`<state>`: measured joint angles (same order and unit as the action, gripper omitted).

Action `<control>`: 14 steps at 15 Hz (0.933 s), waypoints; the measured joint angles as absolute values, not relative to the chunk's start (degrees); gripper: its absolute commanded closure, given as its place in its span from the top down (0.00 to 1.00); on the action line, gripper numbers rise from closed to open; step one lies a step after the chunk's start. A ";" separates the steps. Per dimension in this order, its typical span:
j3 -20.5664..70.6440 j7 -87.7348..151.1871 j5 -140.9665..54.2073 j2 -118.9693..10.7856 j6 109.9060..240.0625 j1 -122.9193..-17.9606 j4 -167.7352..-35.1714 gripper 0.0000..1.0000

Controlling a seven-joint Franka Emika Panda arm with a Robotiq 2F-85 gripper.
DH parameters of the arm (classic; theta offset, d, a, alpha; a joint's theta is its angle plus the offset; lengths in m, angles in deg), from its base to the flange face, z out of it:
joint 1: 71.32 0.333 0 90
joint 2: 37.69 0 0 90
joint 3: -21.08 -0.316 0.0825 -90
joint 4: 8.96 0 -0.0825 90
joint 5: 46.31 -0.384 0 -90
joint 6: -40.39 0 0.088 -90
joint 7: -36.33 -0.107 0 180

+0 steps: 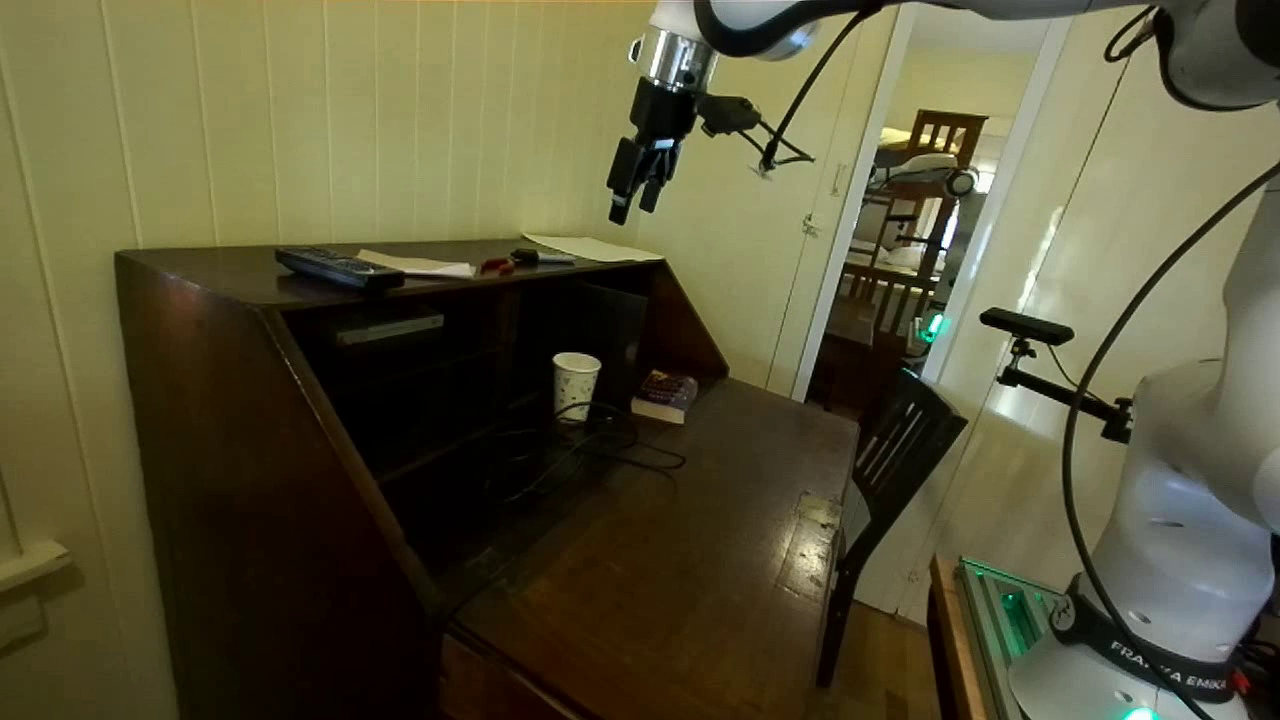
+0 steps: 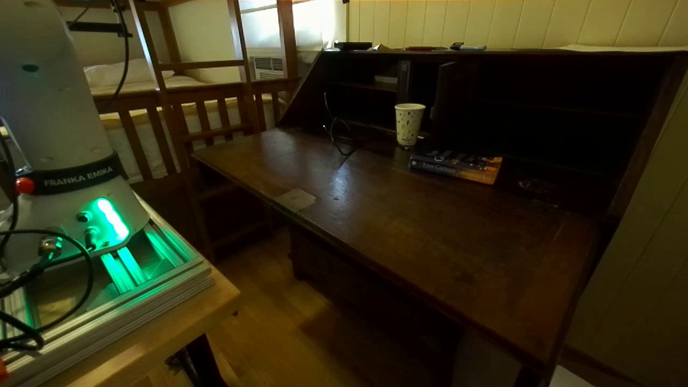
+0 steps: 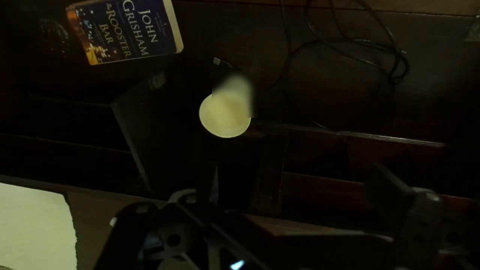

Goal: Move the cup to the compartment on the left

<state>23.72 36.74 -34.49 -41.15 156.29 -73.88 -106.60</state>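
The gripper (image 1: 634, 208), spread and empty, is held higher than the patterned paper cup (image 1: 576, 384), which should be lightly pinched, the black cable (image 3: 323, 39) avoided.

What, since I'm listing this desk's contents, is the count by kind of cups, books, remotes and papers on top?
Cup: 1
Book: 1
Remote: 1
Large sheet and smaller piece of paper: 2
Total: 5
A pale thing inside is too dim to sort, so it is left out.
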 measured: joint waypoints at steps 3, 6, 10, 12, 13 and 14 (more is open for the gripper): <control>24.02 37.47 -34.37 -41.50 156.10 -74.04 -106.65 1.00; 26.53 41.62 -32.57 -45.83 155.58 -76.10 -106.55 1.00; 30.13 44.78 -28.39 -56.05 156.53 -79.70 -104.30 1.00; 30.84 44.67 -26.46 -61.51 159.25 -80.25 -103.14 1.00; 30.88 44.45 -25.79 -63.83 160.64 -80.20 -102.86 1.00; 30.86 44.01 -25.48 -65.77 161.93 -80.02 -102.65 1.00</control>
<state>30.86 44.01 -25.48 -65.77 161.93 -80.02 -102.65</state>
